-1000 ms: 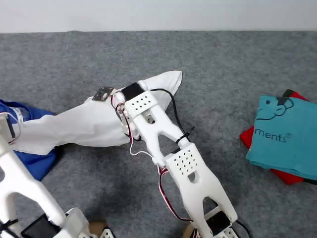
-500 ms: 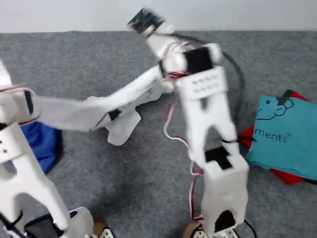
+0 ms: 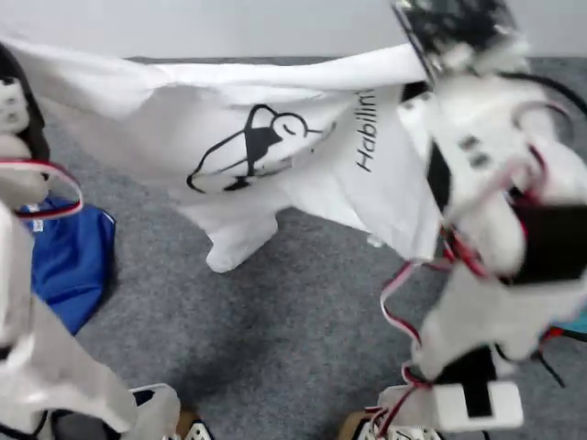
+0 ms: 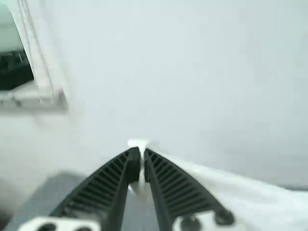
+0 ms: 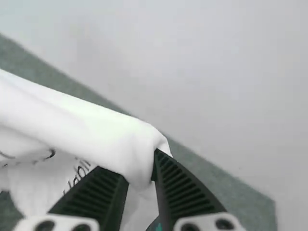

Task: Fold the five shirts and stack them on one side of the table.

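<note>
A white shirt [image 3: 266, 147] with a black drawing hangs spread in the air between both arms, high over the grey table [image 3: 275, 348]. My left gripper [image 4: 141, 159] is shut on one corner of the white shirt [image 4: 240, 197], at the left of the high view. My right gripper [image 5: 144, 178] is shut on the opposite edge of the white shirt [image 5: 86, 134], at the upper right of the high view. A sleeve [image 3: 234, 243] dangles down to the table. A blue shirt [image 3: 69, 266] lies crumpled at the left.
The right arm [image 3: 495, 247] stands tall over the right side of the table and hides what lies behind it there. The left arm [image 3: 27, 302] rises along the left edge. A white wall [image 3: 229, 27] runs behind the table.
Both arms have lifted the white shirt off the table and pulled it apart, so it now hangs spread wide. The right arm swung up and to the right, covering the teal and red stack.
</note>
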Available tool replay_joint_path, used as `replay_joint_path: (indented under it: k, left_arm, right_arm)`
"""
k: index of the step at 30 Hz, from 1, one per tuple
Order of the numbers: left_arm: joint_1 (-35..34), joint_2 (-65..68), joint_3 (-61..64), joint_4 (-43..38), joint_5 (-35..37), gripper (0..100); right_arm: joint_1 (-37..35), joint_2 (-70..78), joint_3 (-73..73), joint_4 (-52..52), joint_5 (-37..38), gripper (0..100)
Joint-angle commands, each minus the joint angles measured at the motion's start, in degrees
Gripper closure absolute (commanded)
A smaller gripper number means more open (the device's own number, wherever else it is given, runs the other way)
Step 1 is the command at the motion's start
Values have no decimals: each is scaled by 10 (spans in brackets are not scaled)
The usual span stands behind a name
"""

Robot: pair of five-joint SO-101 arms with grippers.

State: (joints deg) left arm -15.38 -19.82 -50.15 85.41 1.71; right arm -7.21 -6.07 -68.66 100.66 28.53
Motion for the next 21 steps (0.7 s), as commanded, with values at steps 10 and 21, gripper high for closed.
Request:
replay_joint_path:
  k: [10, 21]
  left_arm:
    - [98, -16, -149, 62, 3, 995]
    - [79, 4, 105, 152, -50, 995]
  right_arm:
    - [12, -141, 78, 22, 16, 988]
    - [12, -149, 390, 12, 60, 988]
